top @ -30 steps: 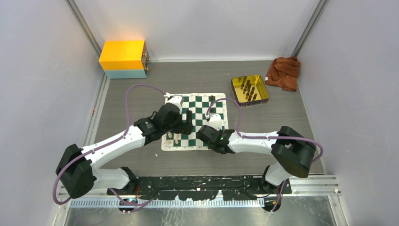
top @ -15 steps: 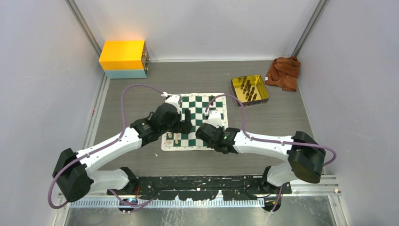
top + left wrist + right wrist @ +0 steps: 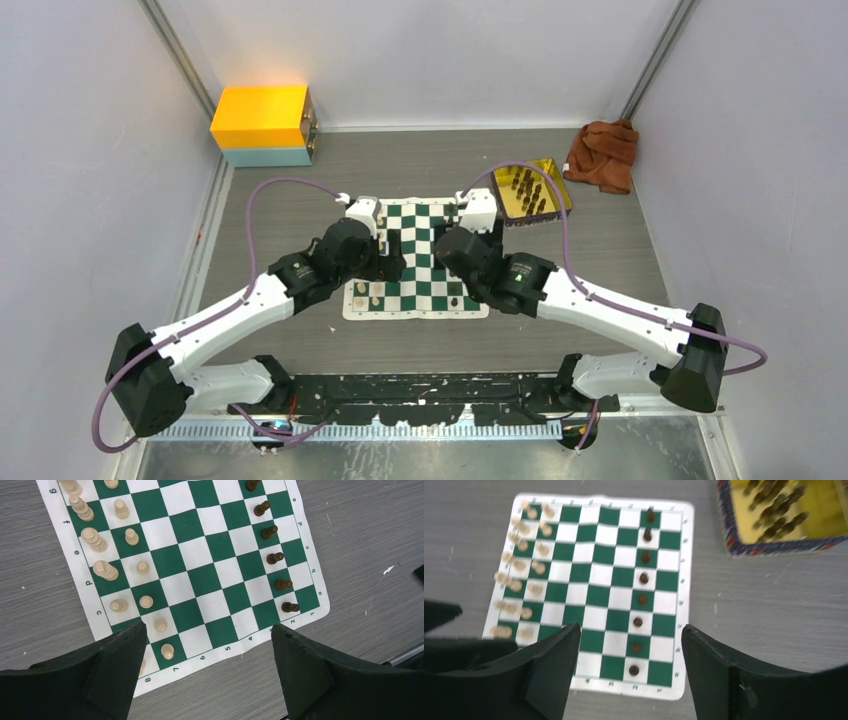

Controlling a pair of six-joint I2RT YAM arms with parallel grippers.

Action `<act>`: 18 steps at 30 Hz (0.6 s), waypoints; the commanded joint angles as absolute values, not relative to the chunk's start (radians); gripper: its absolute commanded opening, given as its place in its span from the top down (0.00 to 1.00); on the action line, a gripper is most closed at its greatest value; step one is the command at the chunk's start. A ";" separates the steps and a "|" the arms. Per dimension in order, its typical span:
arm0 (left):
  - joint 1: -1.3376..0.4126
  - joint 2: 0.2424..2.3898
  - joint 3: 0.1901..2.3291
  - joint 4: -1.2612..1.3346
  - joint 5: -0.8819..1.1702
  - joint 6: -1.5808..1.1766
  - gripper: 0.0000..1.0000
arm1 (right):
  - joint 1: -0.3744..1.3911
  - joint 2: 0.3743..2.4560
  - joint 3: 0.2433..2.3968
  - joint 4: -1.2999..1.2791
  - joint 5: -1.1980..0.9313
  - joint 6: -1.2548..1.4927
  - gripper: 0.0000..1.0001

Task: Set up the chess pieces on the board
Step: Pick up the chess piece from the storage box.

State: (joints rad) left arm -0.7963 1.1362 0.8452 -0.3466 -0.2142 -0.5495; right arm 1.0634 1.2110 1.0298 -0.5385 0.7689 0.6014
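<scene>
The green-and-white board [image 3: 420, 225] lies mid-table. Cream pieces [image 3: 100, 570] stand in two rows along its left side, and a row of dark pawns [image 3: 274, 558] stands near its right side. Both also show in the right wrist view, the cream pieces [image 3: 519, 565] blurred and the dark pawns [image 3: 643, 578] in a line. More dark pieces [image 3: 774, 515] lie in the gold tray [image 3: 555, 212]. My left gripper [image 3: 207, 650] is open and empty above the board's left-middle part. My right gripper [image 3: 630, 650] is open and empty, raised over the board's right part [image 3: 457, 248].
A yellow box on a light blue base [image 3: 262, 125] stands at the back left. A brown cloth [image 3: 603, 155] lies at the back right beside the tray. Grey walls close in both sides and the back.
My right arm has risen and swung back and right, toward the tray, its elbow moving far right. My left gripper has drawn slightly back and left. The pieces have not moved.
</scene>
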 commanded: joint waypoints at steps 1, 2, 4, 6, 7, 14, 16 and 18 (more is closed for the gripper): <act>-0.788 1.152 0.906 -0.333 -0.254 -0.543 0.05 | 0.997 1.225 1.124 -0.478 0.904 0.529 0.17; -0.789 1.157 0.914 -0.332 -0.262 -0.540 0.05 | 0.971 1.234 1.140 -0.473 0.902 0.525 0.17; -0.789 1.170 0.923 -0.329 -0.274 -0.536 0.04 | 0.902 1.253 1.170 -0.462 0.866 0.520 0.18; -0.786 1.181 0.930 -0.318 -0.278 -0.534 0.04 | 0.826 1.276 1.204 -0.454 0.837 0.520 0.20; -0.783 1.187 0.934 -0.314 -0.276 -0.533 0.04 | 0.790 1.288 1.223 -0.451 0.822 0.513 0.22; -0.769 1.243 0.961 -0.276 -0.262 -0.540 0.04 | 0.545 1.473 1.401 -0.493 0.714 0.478 0.31; -0.766 1.263 0.965 -0.264 -0.249 -0.546 0.04 | 0.470 1.574 1.464 -0.501 0.667 0.469 0.32; -0.764 1.278 0.963 -0.253 -0.238 -0.555 0.05 | 0.415 1.658 1.527 -0.500 0.623 0.470 0.34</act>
